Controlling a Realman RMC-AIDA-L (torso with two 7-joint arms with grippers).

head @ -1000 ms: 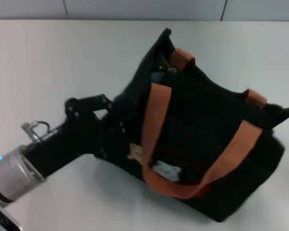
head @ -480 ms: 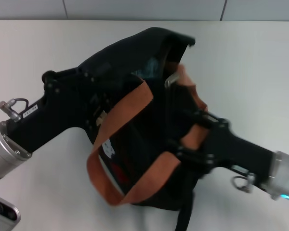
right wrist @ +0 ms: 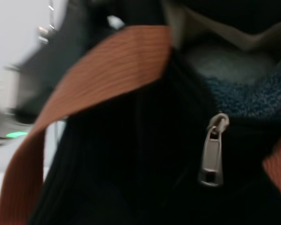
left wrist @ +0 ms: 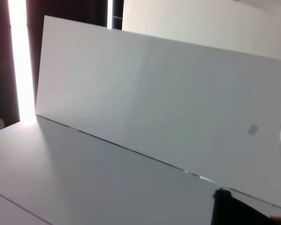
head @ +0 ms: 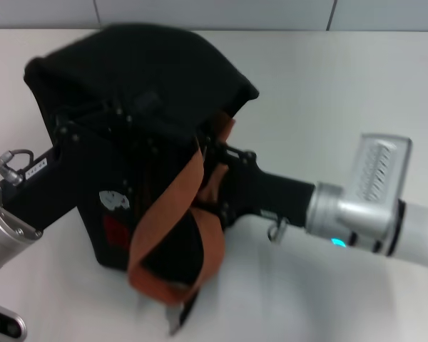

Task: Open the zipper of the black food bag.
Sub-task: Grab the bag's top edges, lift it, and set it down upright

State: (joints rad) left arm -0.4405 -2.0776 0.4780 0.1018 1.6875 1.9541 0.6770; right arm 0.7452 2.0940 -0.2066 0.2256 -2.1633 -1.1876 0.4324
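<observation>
The black food bag (head: 143, 78) stands tipped up at the left of the table, its orange-brown straps (head: 171, 206) hanging down the front. A white patch (head: 114, 201) and a red mark (head: 114, 231) show on its side. My left gripper (head: 85, 139) is pressed into that side and holds the fabric. My right gripper (head: 214, 178) reaches in from the right among the straps at the bag's rim. The right wrist view shows the zipper's silvery pull (right wrist: 210, 157) hanging against black fabric (right wrist: 131, 178), close to the camera, beside a strap (right wrist: 98, 75).
The white table (head: 328, 85) stretches behind and to the right of the bag, with a tiled wall at the back. Something blue and fuzzy (right wrist: 253, 98) lies inside the bag near the pull. The left wrist view shows mostly white surfaces.
The bag has swung left and up with my left arm, from lying on its side to standing tipped. My right arm has come in from the right to the bag's rim.
</observation>
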